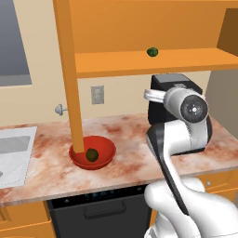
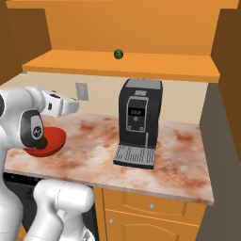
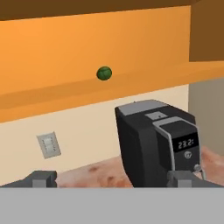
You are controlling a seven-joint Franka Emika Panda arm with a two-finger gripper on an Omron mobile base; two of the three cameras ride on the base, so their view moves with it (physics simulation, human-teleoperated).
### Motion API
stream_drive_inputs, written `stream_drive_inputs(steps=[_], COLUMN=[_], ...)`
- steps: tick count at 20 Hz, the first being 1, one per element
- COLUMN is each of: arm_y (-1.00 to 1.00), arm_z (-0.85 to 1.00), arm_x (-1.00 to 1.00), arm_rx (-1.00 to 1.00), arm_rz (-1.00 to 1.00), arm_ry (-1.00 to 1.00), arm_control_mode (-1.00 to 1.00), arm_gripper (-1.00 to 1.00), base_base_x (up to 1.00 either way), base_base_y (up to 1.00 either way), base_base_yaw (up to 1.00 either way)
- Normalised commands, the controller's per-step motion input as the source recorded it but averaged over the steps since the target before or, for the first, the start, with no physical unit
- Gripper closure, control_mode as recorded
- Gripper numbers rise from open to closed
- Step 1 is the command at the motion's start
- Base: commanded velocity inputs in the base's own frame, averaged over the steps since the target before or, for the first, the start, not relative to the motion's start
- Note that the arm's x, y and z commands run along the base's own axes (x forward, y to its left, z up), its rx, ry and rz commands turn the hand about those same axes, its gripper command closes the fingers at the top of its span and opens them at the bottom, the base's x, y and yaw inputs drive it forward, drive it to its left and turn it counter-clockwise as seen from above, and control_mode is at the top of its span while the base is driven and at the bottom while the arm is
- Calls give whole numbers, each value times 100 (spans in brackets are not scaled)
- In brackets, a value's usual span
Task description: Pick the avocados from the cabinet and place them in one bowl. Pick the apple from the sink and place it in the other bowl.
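Observation:
A dark green avocado [image 1: 152, 51] [image 2: 118, 54] [image 3: 104, 73] lies on the shelf of the orange cabinet [image 1: 153, 62] [image 2: 122, 66]. Lower down, an olive-brown avocado [image 1: 92, 154] rests in the glossy red bowl [image 1: 104, 149] [image 2: 54, 137] on the counter, at the foot of the tall door panel [image 1: 69, 69]. My gripper [image 1: 149, 95] [image 2: 73, 105] [image 3: 113, 179] hangs open above the counter, well below the shelf, with nothing between its fingers. A corner of the grey sink [image 1: 14, 151] shows at the far left. The apple and the cream bowl are out of view.
A black coffee machine [image 1: 162, 83] [image 2: 139, 122] [image 3: 153, 140] stands on the marbled counter [image 1: 125, 135] directly ahead of my hand. A wall outlet [image 1: 97, 95] [image 2: 82, 91] [image 3: 48, 145] sits behind. A dark dishwasher front [image 1: 97, 211] is below the counter edge.

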Motion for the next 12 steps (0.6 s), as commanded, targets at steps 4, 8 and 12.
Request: stream_drive_inputs(steps=[4,8,12], arm_y=[-1,-2,-17], arm_z=[51,55,45], arm_x=[0,1,8], arm_rx=[2,0,-5], arm_rz=[-3,-7,-4], arm_ry=[6,11,8], arm_control_mode=[-100,-100,-100], arm_gripper=[-100,-100,-100], base_base_x=[0,0,0], base_base_y=[0,0,0], base_base_yaw=[0,0,0])
